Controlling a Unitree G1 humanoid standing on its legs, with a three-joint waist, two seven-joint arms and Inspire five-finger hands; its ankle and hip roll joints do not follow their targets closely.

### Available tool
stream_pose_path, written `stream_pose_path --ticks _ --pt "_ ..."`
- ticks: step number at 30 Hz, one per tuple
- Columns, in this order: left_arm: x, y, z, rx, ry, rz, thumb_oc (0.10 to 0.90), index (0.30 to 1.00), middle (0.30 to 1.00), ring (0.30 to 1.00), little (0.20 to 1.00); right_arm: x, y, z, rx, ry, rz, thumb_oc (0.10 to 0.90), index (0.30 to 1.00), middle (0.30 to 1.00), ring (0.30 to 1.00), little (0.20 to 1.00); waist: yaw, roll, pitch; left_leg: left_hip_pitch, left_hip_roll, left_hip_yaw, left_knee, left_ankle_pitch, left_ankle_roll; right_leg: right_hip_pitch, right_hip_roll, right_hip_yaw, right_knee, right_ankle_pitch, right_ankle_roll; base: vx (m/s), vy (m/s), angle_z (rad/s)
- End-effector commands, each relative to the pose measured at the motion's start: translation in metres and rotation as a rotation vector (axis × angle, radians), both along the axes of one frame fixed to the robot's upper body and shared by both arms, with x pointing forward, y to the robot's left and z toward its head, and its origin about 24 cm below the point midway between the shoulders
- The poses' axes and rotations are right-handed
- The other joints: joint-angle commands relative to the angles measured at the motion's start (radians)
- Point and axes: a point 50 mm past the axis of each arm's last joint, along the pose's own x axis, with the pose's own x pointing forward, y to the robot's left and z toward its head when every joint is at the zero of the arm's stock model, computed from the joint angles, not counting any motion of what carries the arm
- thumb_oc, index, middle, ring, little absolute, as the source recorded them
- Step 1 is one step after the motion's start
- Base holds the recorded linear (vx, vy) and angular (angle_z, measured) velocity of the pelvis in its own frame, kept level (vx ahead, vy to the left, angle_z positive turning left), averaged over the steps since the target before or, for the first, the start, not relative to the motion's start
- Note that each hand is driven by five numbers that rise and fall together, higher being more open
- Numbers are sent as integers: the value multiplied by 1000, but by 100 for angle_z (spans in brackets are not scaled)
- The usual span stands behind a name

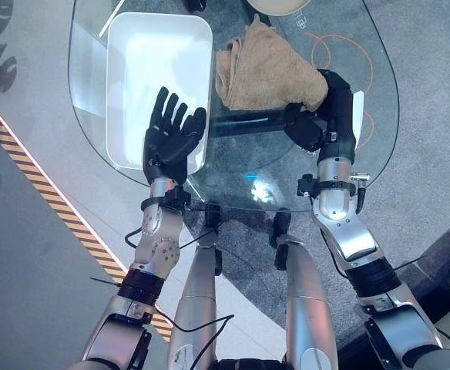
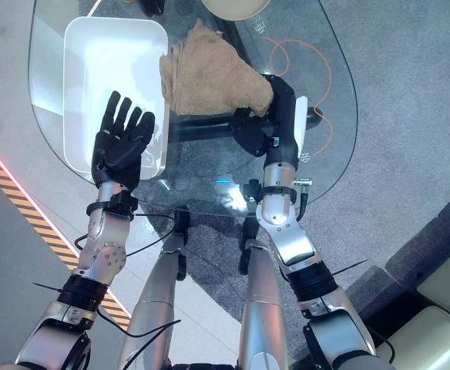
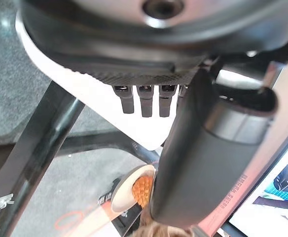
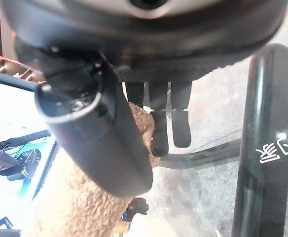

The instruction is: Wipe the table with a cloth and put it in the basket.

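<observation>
**Cloth pinched above the glass table**

From the head views I see my right hand [image 1: 317, 116] at the tan cloth [image 1: 263, 71] above the glass table [image 1: 287, 181], beside the white basket [image 1: 125, 116]; my left hand [image 1: 171, 131] hovers spread. Right wrist view: thumb and fingers [image 4: 160, 133] clamp the cloth.
</observation>
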Motion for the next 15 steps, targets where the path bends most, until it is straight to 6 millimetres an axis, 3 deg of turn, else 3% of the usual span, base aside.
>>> stream_pose_path --ticks 1,15 --pt "-12 -8 53 -29 -258 -57 800 900 900 900 900 -47 24 82 84 -475 190 100 300 300 300 200 -4 -15 -28 42 -33 97 39 -67 96 53 88 48 -63 54 -8 0 0 0" --pt "-17 -29 63 -80 -300 -217 800 900 900 900 900 -51 32 85 93 -481 242 100 300 300 300 200 -9 -16 -28 46 -35 100 32 -64 96 59 88 51 -77 61 -7 0 0 0"
